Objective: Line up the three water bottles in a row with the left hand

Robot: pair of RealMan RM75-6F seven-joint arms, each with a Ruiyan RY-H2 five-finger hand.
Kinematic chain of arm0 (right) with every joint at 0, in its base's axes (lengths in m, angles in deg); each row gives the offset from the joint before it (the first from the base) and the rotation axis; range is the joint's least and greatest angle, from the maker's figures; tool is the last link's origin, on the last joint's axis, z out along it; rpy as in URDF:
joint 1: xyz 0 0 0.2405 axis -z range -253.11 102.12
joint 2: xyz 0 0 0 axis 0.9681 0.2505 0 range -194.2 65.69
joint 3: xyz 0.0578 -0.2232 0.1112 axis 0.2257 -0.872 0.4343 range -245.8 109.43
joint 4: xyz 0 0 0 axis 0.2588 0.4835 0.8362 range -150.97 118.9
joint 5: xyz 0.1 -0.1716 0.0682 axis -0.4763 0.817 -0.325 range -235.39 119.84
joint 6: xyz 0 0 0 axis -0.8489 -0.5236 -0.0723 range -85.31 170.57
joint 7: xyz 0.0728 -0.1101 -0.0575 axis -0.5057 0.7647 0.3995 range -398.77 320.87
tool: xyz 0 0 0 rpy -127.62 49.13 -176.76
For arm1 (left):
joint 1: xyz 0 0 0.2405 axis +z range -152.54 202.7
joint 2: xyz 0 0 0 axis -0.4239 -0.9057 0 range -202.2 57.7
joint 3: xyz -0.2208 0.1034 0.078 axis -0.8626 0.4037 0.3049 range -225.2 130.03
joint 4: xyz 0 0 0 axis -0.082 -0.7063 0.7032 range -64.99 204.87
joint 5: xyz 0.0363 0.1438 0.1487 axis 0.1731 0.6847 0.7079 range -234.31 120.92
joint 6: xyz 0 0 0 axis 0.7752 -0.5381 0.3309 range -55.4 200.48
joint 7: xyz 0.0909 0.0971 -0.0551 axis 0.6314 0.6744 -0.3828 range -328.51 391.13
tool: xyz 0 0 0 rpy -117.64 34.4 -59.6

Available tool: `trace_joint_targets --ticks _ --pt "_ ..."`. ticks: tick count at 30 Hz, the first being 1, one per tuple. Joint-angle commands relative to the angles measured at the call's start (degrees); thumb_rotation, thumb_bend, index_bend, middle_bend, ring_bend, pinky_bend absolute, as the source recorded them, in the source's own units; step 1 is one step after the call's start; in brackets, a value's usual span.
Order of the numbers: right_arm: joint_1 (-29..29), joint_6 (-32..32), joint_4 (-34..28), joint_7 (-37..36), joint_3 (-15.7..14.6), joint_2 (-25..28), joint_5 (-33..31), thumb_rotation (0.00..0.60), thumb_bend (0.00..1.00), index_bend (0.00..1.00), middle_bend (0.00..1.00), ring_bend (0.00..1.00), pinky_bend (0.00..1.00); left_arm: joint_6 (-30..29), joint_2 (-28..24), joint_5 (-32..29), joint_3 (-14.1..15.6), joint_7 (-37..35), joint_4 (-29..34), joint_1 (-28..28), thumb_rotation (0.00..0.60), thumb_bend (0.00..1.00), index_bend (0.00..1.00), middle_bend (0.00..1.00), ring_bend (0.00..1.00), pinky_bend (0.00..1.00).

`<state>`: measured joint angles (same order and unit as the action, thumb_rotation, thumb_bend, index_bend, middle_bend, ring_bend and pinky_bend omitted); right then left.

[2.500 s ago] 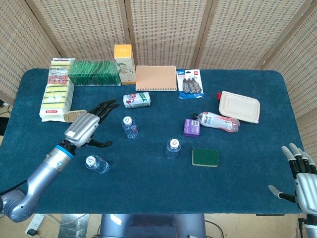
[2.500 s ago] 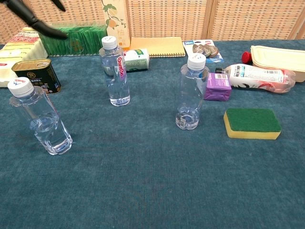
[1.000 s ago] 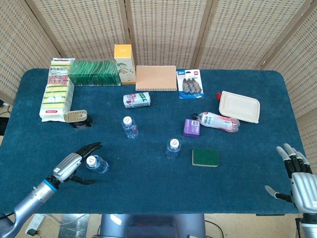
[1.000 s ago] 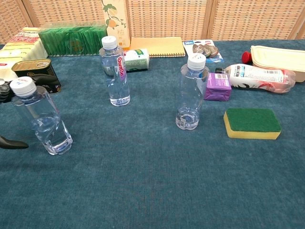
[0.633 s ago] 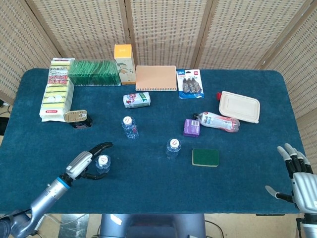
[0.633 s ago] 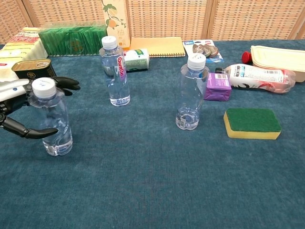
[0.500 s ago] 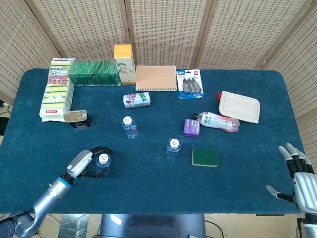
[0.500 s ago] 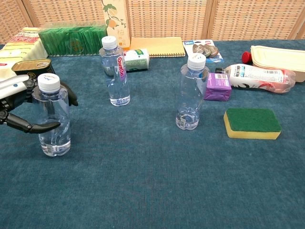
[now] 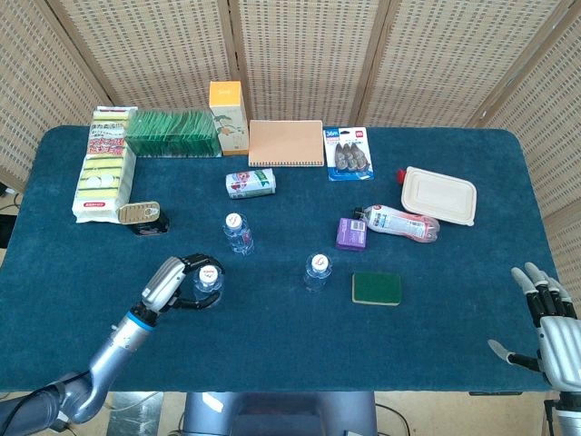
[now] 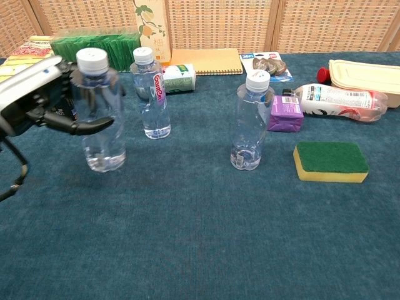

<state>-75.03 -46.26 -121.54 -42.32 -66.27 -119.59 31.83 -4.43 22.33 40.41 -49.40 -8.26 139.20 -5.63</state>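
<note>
gripping the near-left bottle [image 10: 100,112] about its upper body, left hand [image 10: 37,94] with fingers curled round front and back of it; bottle upright, held just above the blue bench [image 10: 206,237] as far as the chest view shows, though contact at the base cannot be told for certain. compared with half a second ago, hand and bottle have shifted right and farther onto the bench, so the bottle now stands close beside the labelled bottle [image 10: 150,94], a little nearer the camera than it. two and a half seconds ago the same bottle stood upright on the left part of the bench with the hand well above it near the tin. third bottle [image 10: 251,122] upright at centre, unmoved, well apart to the right of the other two. in the head view the held bottle's white cap [image 9: 208,272] lies down-left of the labelled bottle and left of the centre bottle. right hand [image 9: 552,322] at the lower right corner off the bench edge, fingers spread, holding nothing, position unchanged. other items unchanged: green-and-yellow sponge [image 10: 330,160] right of the centre bottle, purple box [image 10: 286,112] behind it, lying bottle with black cap [image 10: 340,102], beige lidded container [image 10: 365,73], notebook [image 10: 206,61], small can lying on its side [image 10: 179,78].
</note>
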Motion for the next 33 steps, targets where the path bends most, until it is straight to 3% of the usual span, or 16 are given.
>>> trace_joint_targets --ticks 1,7,16,26,33 --pt "-0.1 0.2 0.1 -0.1 0.0 0.0 -0.1 0.6 0.0 0.04 0.0 0.0 0.02 1.4 2.9 -1.0 -2.3 1.3 -0.1 -2.5 0.6 0.39 0.5 0.49 0.42 0.55" --pt "-0.1 0.2 0.3 -0.8 0.1 0.2 -0.4 0.6 0.0 0.04 0.0 0.0 0.02 3.8 7.8 -4.2 -6.0 2.5 -1.6 -5.6 0.6 0.39 0.5 0.49 0.42 0.54" --pt "-0.2 0.6 0.5 -1.8 0.1 0.5 -0.8 0.6 0.0 0.04 0.0 0.0 0.02 8.0 14.1 -8.2 -8.4 3.1 -7.3 -9.1 0.6 0.39 0.5 0.49 0.42 0.52" --pt "-0.4 1.2 0.7 -2.5 0.1 0.8 -1.1 0.6 0.0 0.04 0.0 0.0 0.02 9.5 18.4 -9.8 -9.7 2.3 -12.5 -11.7 0.6 0.38 0.5 0.49 0.42 0.51" --pt "-0.5 1.3 0.7 -2.7 0.1 0.9 -1.2 0.6 0.0 0.04 0.0 0.0 0.02 11.2 18.9 -9.9 -8.3 2.5 -13.6 -12.4 0.6 0.38 0.5 0.49 0.42 0.5"
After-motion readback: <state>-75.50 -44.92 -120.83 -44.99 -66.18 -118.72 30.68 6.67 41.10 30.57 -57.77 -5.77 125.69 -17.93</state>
